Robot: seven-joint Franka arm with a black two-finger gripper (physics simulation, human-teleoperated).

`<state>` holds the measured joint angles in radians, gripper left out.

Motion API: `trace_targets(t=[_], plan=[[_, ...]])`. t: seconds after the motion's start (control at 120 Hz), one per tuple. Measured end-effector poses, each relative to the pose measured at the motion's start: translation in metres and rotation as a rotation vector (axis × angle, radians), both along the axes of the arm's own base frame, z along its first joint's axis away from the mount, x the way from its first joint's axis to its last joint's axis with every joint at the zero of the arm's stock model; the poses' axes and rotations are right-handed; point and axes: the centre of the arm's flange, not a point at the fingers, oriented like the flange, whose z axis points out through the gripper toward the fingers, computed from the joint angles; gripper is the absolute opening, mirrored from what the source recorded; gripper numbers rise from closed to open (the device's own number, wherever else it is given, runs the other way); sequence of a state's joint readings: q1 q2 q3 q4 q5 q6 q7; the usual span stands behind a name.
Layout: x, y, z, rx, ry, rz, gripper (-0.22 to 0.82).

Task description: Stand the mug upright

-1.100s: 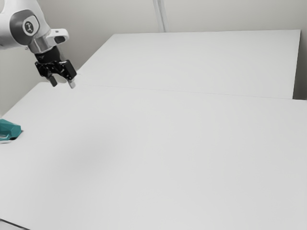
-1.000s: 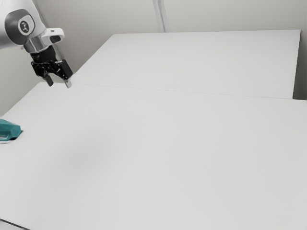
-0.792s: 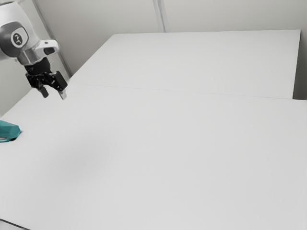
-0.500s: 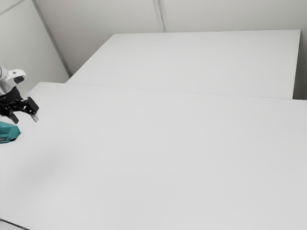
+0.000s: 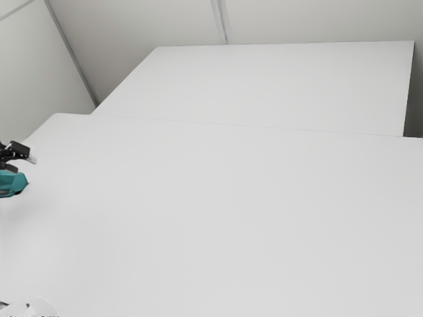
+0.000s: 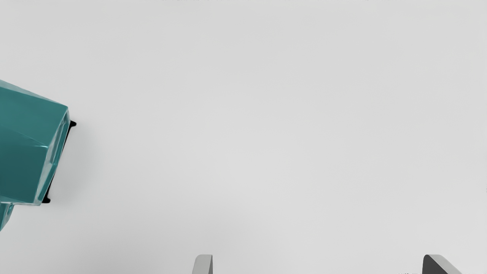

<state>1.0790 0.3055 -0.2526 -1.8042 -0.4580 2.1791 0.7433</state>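
Here the big white table (image 5: 238,211) is spreading across the exterior view, and the teal mug (image 6: 23,144) is lying on its side on it, over by that view's left edge. What a look it's sporting: flat, angled facets are meeting in crisp ridges, one face is showing lighter, the one beside it deeper and darker, and glossy pale glints are running along the rim end. The frame is cutting off the rest of the body. The gripper (image 5: 22,164) is hovering close by, its fingers (image 6: 204,265) standing wide apart, with the mug sitting outside the gap, off past one finger. Down to the small stuff, a little teal piece (image 6: 4,216) is jutting from the mug's side, and a thin black strip (image 6: 47,200) is edging its end.
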Motion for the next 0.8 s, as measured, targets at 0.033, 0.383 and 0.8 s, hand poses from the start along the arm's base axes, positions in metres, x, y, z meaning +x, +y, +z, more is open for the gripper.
trace_targets(t=[0.033,0.383,0.8], plan=[[-0.003,0.005,-0.003,-0.004,-0.02,-0.024,0.6],[-0.073,0.062,-0.019,0.055,-0.148,-0.24,0.6],[-0.13,0.169,-0.047,0.211,-0.265,-0.329,0.6]])
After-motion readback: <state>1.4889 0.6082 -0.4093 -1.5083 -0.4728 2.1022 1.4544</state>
